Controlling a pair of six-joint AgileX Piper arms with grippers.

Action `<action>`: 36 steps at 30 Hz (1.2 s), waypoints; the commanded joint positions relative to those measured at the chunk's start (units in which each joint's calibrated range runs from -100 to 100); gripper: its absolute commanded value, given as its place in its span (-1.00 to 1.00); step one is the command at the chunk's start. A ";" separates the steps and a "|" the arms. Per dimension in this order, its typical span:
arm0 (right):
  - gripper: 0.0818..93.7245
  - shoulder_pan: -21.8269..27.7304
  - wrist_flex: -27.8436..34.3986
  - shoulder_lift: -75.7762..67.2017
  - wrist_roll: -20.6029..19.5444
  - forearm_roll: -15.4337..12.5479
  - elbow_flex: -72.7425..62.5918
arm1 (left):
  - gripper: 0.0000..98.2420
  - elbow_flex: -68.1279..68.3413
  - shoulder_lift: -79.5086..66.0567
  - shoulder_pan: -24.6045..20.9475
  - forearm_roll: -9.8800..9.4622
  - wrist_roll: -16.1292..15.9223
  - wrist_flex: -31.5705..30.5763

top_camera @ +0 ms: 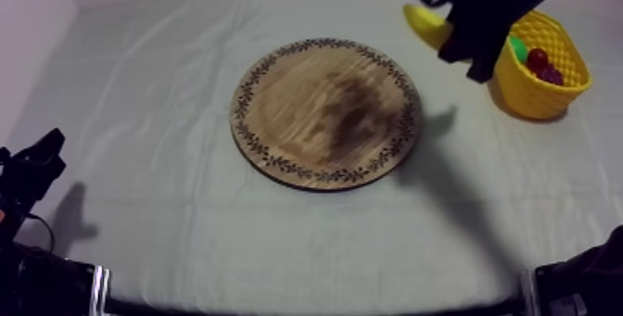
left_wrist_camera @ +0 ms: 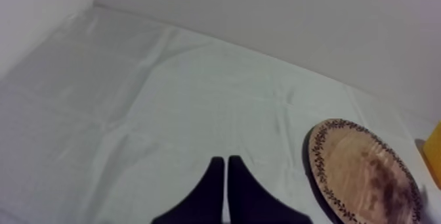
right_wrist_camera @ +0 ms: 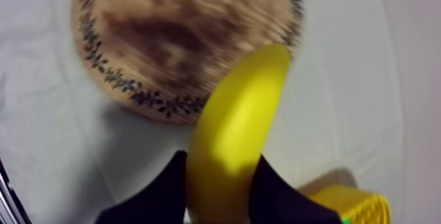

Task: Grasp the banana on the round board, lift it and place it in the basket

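**Banana aloft beside the yellow basket, drop not yet made**

In the top view the right gripper works in the upper right of the frame. Its 2 black fingers are closed round the banana, which hangs above the cloth just left of the basket and apart from it. The right wrist view confirms the hold. There is 1 finger on each flank of the yellow fruit near one end, and the free end points toward the wooden board. A corner of the basket sits close by the fingers. The board lies at the centre of the top view with nothing on it.

The basket stands at the right edge of that frame, in its upper half. It holds a small red fruit, plus something green and something dark that I cannot name with confidence.

The left gripper rests low at the left edge of the top view, well apart from the work. In its wrist view the 2 fingers lie together as a narrow wedge with nothing between them.

As I judge it, the pick is done and the carry is the step in hand, with only the release left. The next move calls for travel to the right until the banana is over the basket's mouth and clear of the near rim. Then comes a short descent, and the fingers part. The banana looks long against that opening, and fruit is already inside, so an end-first drop probably suits best. Let go too soon, it would likely land on the cloth or catch the rim.
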 commanded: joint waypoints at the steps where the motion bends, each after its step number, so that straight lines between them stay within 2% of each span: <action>1: -0.63 1.39 -0.16 0.02 -3.28 -0.09 -1.98 | -1.00 0.00 0.00 0.02 0.02 0.02 0.00; 6: -0.64 4.70 0.61 3.40 -6.42 -0.11 -9.01 | -1.00 0.00 0.00 0.02 0.02 0.02 0.00; 13: -0.64 9.83 1.09 12.06 -8.18 -0.08 -20.79 | -1.00 0.00 0.00 0.02 0.02 0.02 0.00; 22: -0.57 16.76 0.14 22.40 -7.76 -0.91 -31.59 | -1.00 0.00 0.00 0.02 0.02 0.02 0.00; 32: -0.56 22.43 -0.09 28.34 -7.99 0.85 -35.60 | -1.00 0.00 0.00 0.02 0.02 0.02 0.00; 36: -0.41 24.36 -0.91 29.03 -7.70 1.38 -34.78 | -1.00 0.00 0.00 0.02 0.02 0.02 0.00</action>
